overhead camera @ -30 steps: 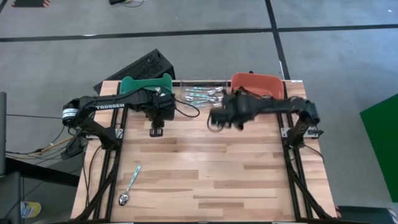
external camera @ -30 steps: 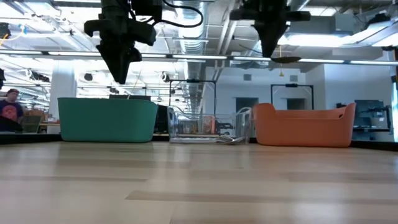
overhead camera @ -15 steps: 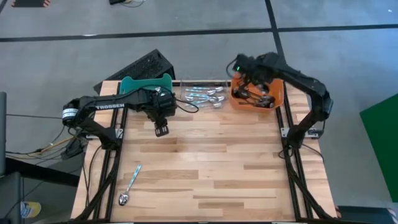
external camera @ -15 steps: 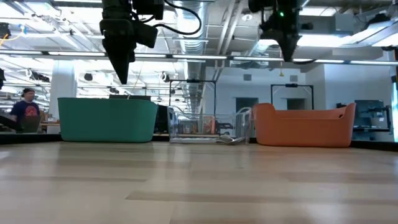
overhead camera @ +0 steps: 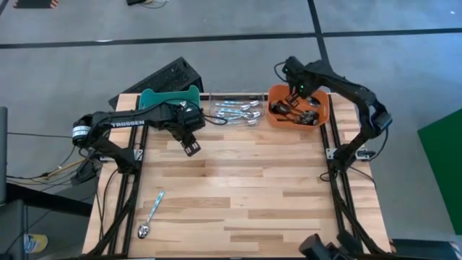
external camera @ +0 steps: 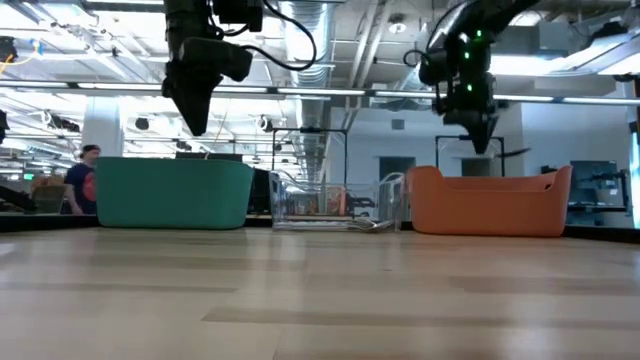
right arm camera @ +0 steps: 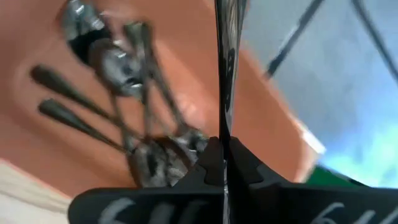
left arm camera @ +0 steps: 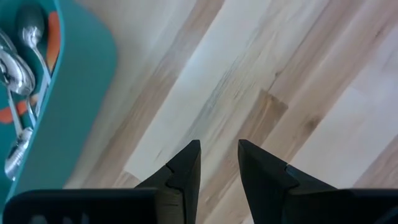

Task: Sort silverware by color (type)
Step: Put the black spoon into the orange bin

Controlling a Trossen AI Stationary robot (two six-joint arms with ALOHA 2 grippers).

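The right gripper [right arm camera: 222, 163], clamped on a dark spoon [right arm camera: 224, 68] above the orange bin [overhead camera: 321, 108], is about to drop it inside.

A teal-handled spoon [overhead camera: 150, 215] is lying alone near the tabletop's front left corner, bowl toward the edge. Dark-handled spoons [overhead camera: 297, 114] are piling up in the orange bin, orange-handled spoons [left arm camera: 22, 81] are resting in the teal bin, and teal-handled spoons [overhead camera: 234, 111] are sitting in the clear bin between them.

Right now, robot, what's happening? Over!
Right gripper shut on dark spoon above orange bin. Left gripper open, empty. One spoon left on table. Nothing blocking.
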